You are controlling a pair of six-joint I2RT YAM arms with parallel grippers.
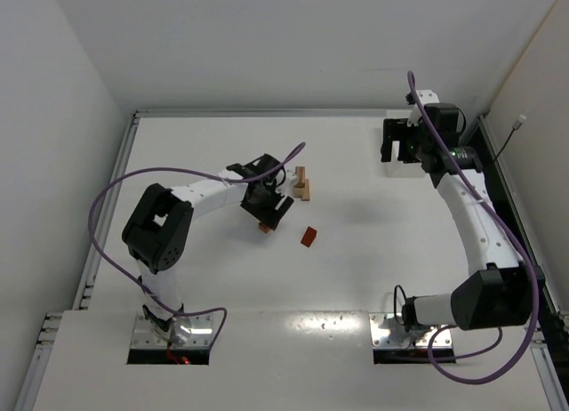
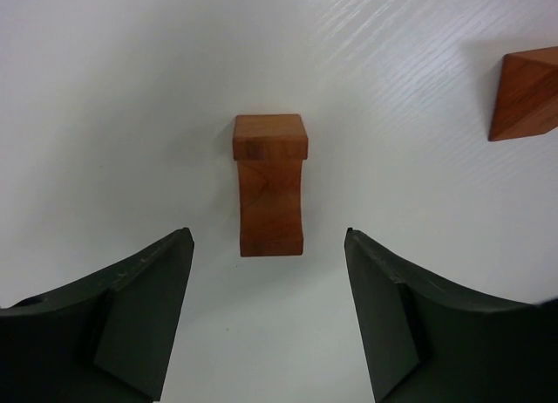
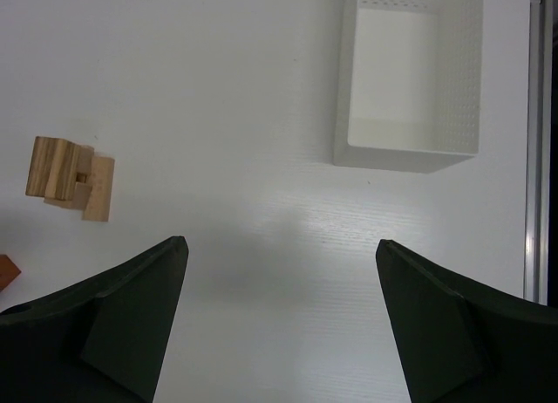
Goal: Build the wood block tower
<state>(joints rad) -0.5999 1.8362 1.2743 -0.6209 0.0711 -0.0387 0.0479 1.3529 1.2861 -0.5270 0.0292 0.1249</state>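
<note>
Tower [image 1: 303, 184], well left of the tray [image 3: 405, 157], waits as your left gripper [image 2: 266, 237], farther left, straddles a red block [image 2: 270, 185], jaws apart, not touching, squared for the pick, while your right gripper [image 3: 281, 243] hangs wide and empty near the tray, out of the way.

Block [image 2: 270, 185] reddish-brown, grain visible; wedge [image 2: 527, 93] same orange-brown. Tower [image 3: 70, 176] light tan, striped grain. Tray [image 3: 405, 156] white, walls seemingly fine-dotted. Desk [image 1: 356, 278] white. Cables [image 1: 92, 220] purple. Left gripper [image 2: 268, 242] fingers [image 2: 131, 316] dark grey.
</note>
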